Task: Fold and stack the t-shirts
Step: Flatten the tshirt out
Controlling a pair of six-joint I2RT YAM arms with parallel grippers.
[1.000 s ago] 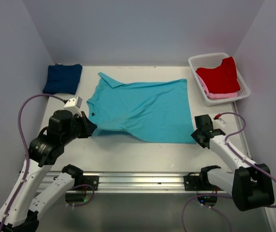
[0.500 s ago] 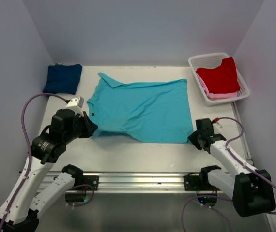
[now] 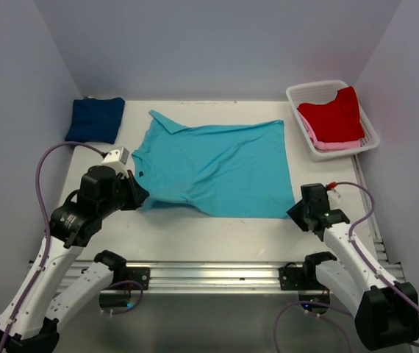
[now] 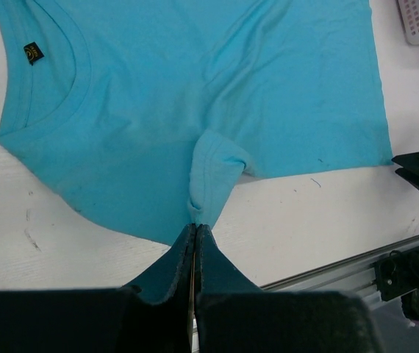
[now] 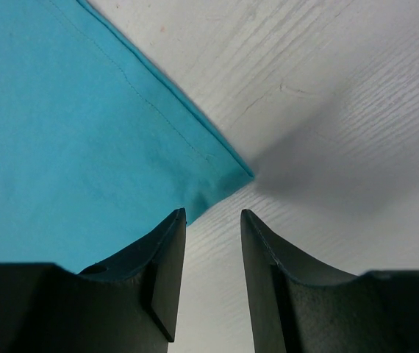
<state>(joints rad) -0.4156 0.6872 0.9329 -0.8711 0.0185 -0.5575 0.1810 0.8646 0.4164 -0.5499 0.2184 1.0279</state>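
Observation:
A turquoise t-shirt (image 3: 217,165) lies spread across the middle of the table, neck to the left. My left gripper (image 3: 140,195) is shut on the shirt's near sleeve (image 4: 213,173), pinching its bunched tip at the near left edge. My right gripper (image 3: 295,212) stands open just off the shirt's near right hem corner (image 5: 235,176), with bare table between its fingers. A folded navy t-shirt (image 3: 95,120) sits at the far left. Red (image 3: 332,114) and pink (image 3: 334,145) t-shirts lie in the basket.
The white slotted basket (image 3: 305,92) stands at the far right corner. A metal rail (image 3: 209,273) runs along the near table edge between the arm bases. Grey walls close in on three sides.
My right gripper has moved nearer and slightly left, to the shirt's near right corner, and its jaws have narrowed a little. The left gripper has barely moved and still holds the sleeve.

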